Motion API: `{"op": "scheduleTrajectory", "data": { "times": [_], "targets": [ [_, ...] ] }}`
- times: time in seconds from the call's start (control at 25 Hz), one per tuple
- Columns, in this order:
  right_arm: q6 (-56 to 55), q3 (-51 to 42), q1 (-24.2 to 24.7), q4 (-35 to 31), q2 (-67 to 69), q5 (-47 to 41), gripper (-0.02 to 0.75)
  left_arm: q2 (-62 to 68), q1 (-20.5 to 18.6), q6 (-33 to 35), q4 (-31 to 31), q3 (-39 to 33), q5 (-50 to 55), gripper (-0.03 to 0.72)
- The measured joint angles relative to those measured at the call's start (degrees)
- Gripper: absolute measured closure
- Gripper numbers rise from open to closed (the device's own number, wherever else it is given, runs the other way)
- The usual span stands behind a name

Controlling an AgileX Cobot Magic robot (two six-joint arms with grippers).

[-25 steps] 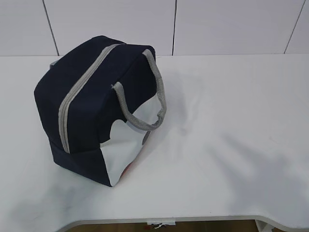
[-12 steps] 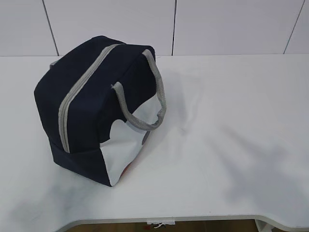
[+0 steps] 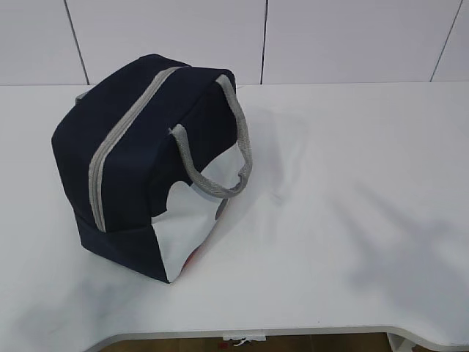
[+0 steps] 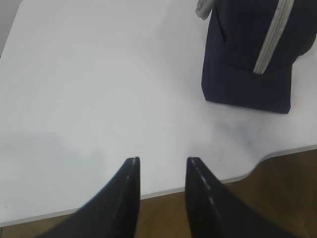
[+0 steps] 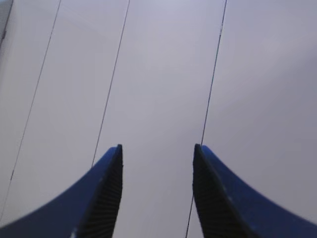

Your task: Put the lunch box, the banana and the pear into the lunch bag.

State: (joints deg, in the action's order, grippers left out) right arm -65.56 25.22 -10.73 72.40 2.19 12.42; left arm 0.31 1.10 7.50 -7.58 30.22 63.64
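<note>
The navy lunch bag point(image 3: 146, 161) stands on the left of the white table point(image 3: 344, 220), its grey zipper point(image 3: 121, 136) running closed along the top and one grey handle point(image 3: 220, 147) hanging over the white side panel. In the left wrist view the lunch bag point(image 4: 252, 54) sits at the upper right, well away from my left gripper point(image 4: 162, 161), which is open over the table's front edge with nothing between its fingers. My right gripper point(image 5: 157, 148) is open and empty, facing a panelled wall. Lunch box, banana and pear are out of view.
Behind the table rises a white panelled wall point(image 3: 330, 37). The table's front edge point(image 4: 208, 186) curves inward near my left gripper, with brown floor below. Faint arm shadows lie on the table at lower left and right.
The bag has not moved. Only the faint shadows on the table's right and lower-left parts have shifted slightly.
</note>
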Motion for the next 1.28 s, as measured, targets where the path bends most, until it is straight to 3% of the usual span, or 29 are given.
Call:
{"op": "scheduleTrajectory", "data": {
  "times": [0.44,0.8,1.28],
  "targets": [
    [4.82,0.00,-0.20,-1.10,0.12,-4.31,0.356,0.00,0.00,0.00,0.00,0.00,0.00,0.453],
    [5.02,-2.56,-0.20,2.76,2.01,-5.87,0.356,0.00,0.00,0.00,0.00,0.00,0.00,0.453],
    [5.02,-3.49,-0.20,3.08,6.48,-9.36,0.356,0.00,0.00,0.00,0.00,0.00,0.00,0.454]
  ]
}}
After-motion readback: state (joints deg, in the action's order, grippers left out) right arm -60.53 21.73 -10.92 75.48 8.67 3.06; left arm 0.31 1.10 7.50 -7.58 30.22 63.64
